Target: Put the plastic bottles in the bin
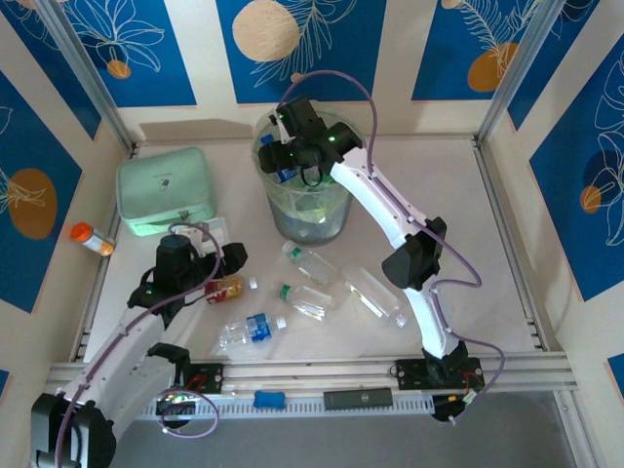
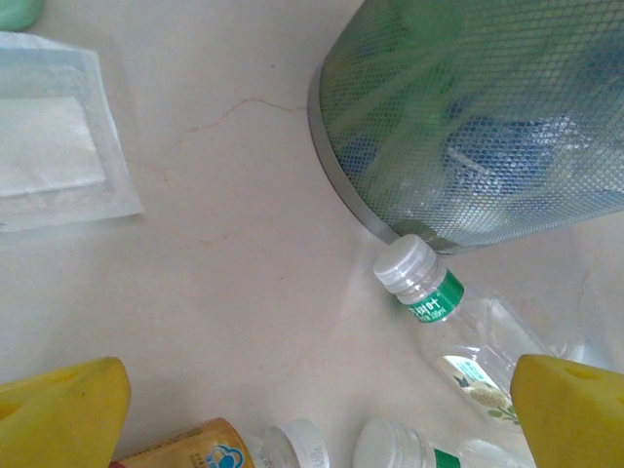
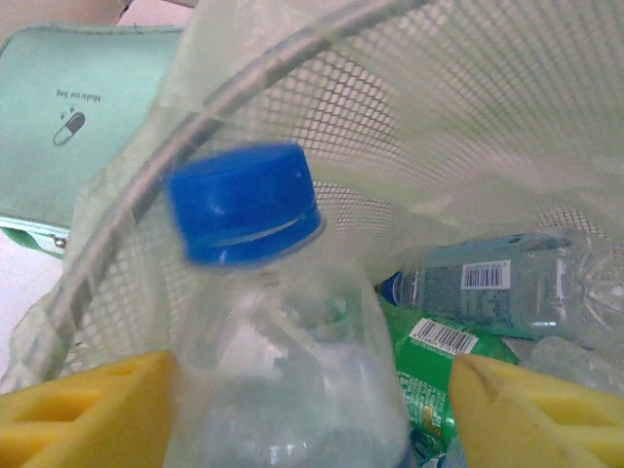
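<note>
Pale, seemingly veined table (image 2: pixel 224 244) bears bottles (image 1: pixel 310 300) — blue leaf-print walls (image 1: pixel 341 68) around.

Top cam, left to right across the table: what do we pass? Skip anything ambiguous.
orange-capped vial → mint green case → orange-labelled bottle → bin → large clear bottle

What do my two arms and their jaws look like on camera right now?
The left arm and right arm are alike: curved white link shells, black joints and black wrist housings, a thin purple cable looping along each. The left gripper and right gripper have yellow, foam-like jaws.
</note>
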Tool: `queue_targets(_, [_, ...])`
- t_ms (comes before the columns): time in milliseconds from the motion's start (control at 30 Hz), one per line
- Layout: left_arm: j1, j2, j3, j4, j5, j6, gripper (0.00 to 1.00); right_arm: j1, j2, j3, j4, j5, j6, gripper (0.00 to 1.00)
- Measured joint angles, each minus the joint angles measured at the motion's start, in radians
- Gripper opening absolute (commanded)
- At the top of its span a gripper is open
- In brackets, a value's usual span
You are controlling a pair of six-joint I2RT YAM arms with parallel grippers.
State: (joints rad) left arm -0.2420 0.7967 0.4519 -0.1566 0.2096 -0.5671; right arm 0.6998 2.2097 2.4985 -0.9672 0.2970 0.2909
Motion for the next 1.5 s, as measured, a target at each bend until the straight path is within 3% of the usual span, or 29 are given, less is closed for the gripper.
queue_targets(233, [0.0,-0.053,0.004,-0.05,-0.063,-0.001,1.0,0.0,-0.034,0.014,0.008,0.013,-0.002,0.81])
queue_targets(400, [0.0,-0.076,0.028,-0.109,-0.108,0.001,1.0,0.0,-0.192,-0.121,0.051,0.015,-0.014,0.86])
queue_targets(533, [0.0,-0.076,0.056,-0.167,-0.152,0.008,1.0,-0.001,-0.377,-0.319,0.119,0.018,-0.022,0.9])
queue_targets(633, [0.0,-0.074,0.069,-0.209,-0.172,0.016,1.0,-0.008,-0.497,-0.484,0.177,0.018,-0.016,0.99])
queue_targets(867, [0.0,-0.018,0.092,-0.282,-0.157,0.028,1.0,-0.061,-0.735,-0.931,0.316,0.016,0.026,0.99])
queue_targets(1167, [-0.017,0.089,0.179,-0.404,-0.043,0.011,1.0,-0.223,-1.022,-1.315,0.447,-0.028,0.168,0.99])
queue_targets(1367, [-0.109,0.066,0.224,-0.507,-0.13,-0.131,1.0,-0.258,-1.064,-1.41,0.466,-0.05,0.204,0.99])
queue_targets(1500, [-0.194,0.002,0.223,-0.535,-0.222,-0.316,1.0,-0.274,-1.077,-1.415,0.492,-0.054,0.208,0.99])
